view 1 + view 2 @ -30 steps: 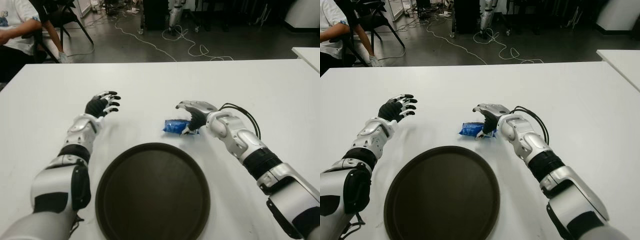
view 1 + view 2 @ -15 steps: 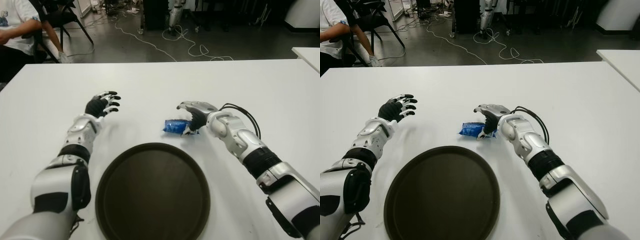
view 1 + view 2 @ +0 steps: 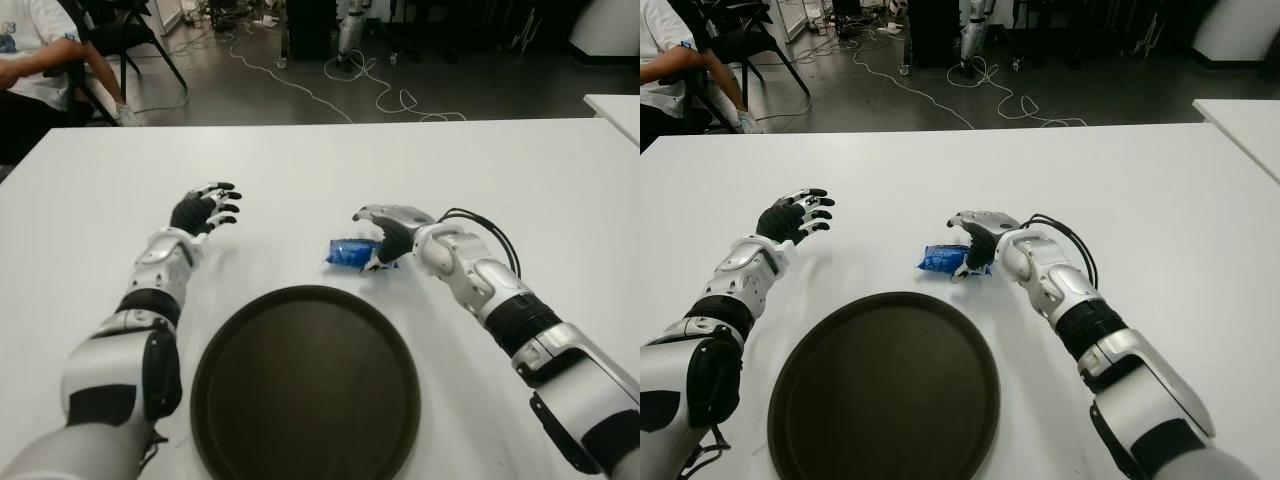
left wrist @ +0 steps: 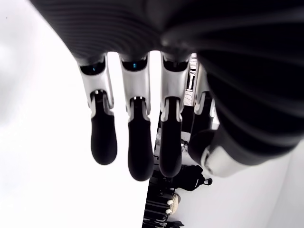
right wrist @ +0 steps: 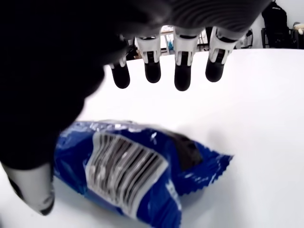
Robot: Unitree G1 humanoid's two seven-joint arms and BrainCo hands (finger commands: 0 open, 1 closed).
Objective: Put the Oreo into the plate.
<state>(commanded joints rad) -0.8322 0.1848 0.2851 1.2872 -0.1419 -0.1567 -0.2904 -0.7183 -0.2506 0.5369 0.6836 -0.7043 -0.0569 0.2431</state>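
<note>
A blue Oreo packet [image 3: 352, 252] lies flat on the white table [image 3: 520, 170], just beyond the far rim of the round dark plate [image 3: 305, 385]. My right hand [image 3: 385, 228] hovers over the packet's right end, fingers [image 5: 183, 61] spread above it and thumb low beside it, not closed on the wrapper [image 5: 128, 168]. My left hand [image 3: 207, 207] shows farther left over bare table, with its fingers [image 4: 135, 137] relaxed and holding nothing.
A seated person [image 3: 30, 60] is at the far left beyond the table's back edge. Cables [image 3: 350, 85] and chair legs cover the floor behind. A second white table corner [image 3: 615, 108] shows at the far right.
</note>
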